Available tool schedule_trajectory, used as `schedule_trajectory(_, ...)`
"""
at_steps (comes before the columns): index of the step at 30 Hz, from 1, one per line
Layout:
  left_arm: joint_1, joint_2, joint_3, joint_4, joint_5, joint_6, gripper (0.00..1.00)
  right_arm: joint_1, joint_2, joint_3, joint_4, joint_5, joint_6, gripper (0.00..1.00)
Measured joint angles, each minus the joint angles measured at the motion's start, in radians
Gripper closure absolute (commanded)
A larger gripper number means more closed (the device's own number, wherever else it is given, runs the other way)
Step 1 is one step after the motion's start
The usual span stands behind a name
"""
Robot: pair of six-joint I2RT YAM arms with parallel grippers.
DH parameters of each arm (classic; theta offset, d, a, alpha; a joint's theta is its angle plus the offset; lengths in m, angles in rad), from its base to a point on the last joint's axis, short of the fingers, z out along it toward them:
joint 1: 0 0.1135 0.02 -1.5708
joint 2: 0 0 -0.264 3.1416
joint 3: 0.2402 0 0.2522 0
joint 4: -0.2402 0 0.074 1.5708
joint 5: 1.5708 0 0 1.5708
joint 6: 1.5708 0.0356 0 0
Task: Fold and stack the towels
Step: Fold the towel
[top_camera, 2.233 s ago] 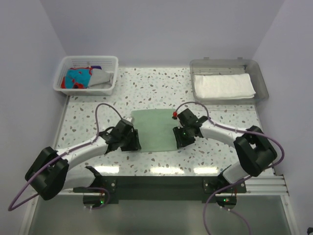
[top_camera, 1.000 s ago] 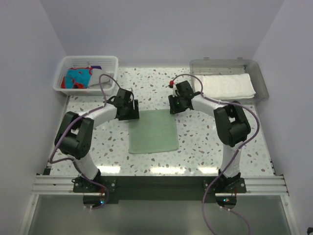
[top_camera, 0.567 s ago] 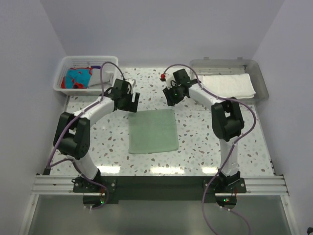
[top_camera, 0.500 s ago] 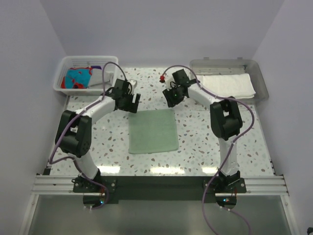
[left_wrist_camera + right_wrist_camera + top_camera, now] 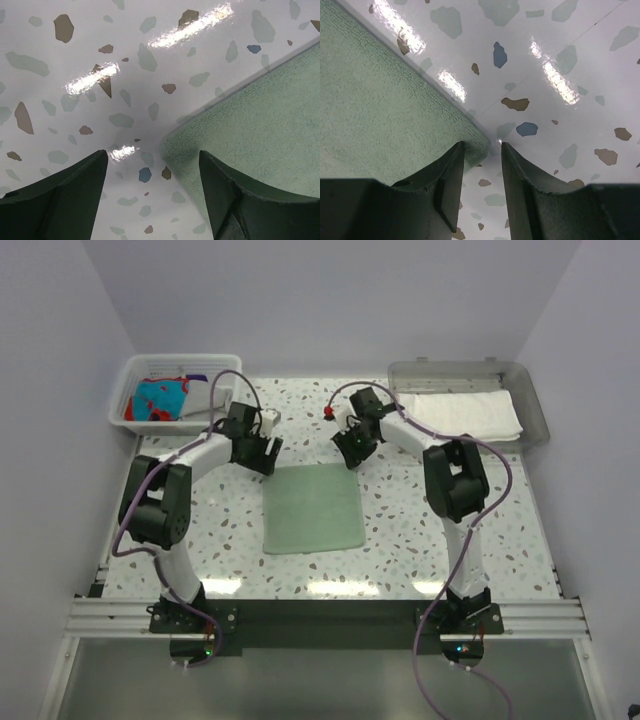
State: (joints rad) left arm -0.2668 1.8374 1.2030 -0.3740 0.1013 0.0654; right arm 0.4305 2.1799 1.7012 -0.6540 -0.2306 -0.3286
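At far corners of mint green towel (image 5: 312, 508): left gripper (image 5: 152, 155) jaws wide apart, right gripper (image 5: 482, 146) jaws narrowly apart, both empty. Both sit farther back than one second ago.

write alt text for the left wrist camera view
The left gripper hangs open over the corner of a flat pale mint green cloth towel, holding nothing. The corner shows between its two dark fingers, nearer the right-hand one, on a glossy white speckled table.
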Motion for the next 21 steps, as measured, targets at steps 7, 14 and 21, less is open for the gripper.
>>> schedule_trajectory(7, 0.008, 0.025, 0.031, -0.002, 0.031, 0.026, 0.24, 0.000, 0.032, 0.022, 0.005, -0.008, -0.010, 0.60)
schedule_trajectory(14, 0.008, 0.063, 0.060, -0.010, 0.047, 0.050, 0.30, -0.005, 0.039, 0.029, 0.008, -0.024, -0.022, 0.76)
schedule_trajectory(21, 0.008, 0.095, 0.078, -0.026, 0.070, 0.069, 0.36, -0.005, 0.041, 0.031, 0.005, -0.030, -0.047, 0.96)
